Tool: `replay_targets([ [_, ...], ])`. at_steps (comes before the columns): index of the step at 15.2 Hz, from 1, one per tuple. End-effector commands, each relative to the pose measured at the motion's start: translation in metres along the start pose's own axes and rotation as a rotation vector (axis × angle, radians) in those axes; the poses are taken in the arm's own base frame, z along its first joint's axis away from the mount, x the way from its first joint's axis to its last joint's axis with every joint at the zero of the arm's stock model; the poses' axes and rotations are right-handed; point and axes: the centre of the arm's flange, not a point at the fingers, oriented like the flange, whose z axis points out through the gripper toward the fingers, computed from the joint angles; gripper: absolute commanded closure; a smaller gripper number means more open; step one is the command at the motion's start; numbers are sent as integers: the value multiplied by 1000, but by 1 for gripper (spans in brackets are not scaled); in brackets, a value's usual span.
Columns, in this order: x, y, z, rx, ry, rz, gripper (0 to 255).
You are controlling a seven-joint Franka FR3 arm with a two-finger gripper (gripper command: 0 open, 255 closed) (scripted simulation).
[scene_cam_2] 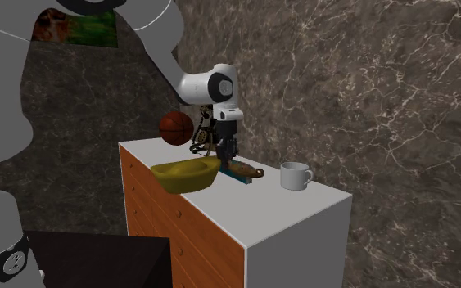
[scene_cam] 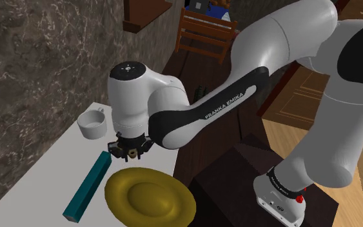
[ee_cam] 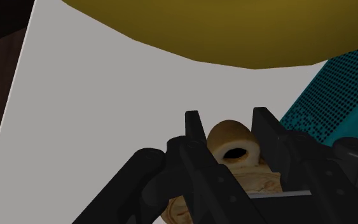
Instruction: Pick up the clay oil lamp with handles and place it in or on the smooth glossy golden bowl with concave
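A tan clay oil lamp (ee_cam: 223, 136) with a dark round opening sits between my black fingers, which clasp it on both sides. My gripper (ee_cam: 228, 122) is shut on it, low over the white tabletop (scene_cam: 44, 177). In the shoulder view the gripper (scene_cam: 129, 151) hangs just beyond the far rim of the glossy golden bowl (scene_cam: 149, 197), with a bit of the lamp (scene_cam: 132, 154) showing under it. In the second exterior view the gripper (scene_cam_2: 227, 154) stands right behind the bowl (scene_cam_2: 186, 175). I cannot tell whether the lamp touches the table.
A long teal box (scene_cam: 88, 185) lies beside the bowl and close to my gripper. Further along the top a white mug (scene_cam: 93, 123) stands near the marble wall. A brown ball (scene_cam_2: 175, 127) rests at the cabinet's other end. The top drops off at its edges.
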Motion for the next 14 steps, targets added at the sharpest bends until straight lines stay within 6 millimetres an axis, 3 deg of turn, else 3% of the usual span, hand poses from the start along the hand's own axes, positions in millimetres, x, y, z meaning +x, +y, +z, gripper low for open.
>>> replay_targets([
  [1, 1, -1, -12, 0, 0, 0, 255],
  [14, 3, 0, -80, 0, 0, 0, 255],
])
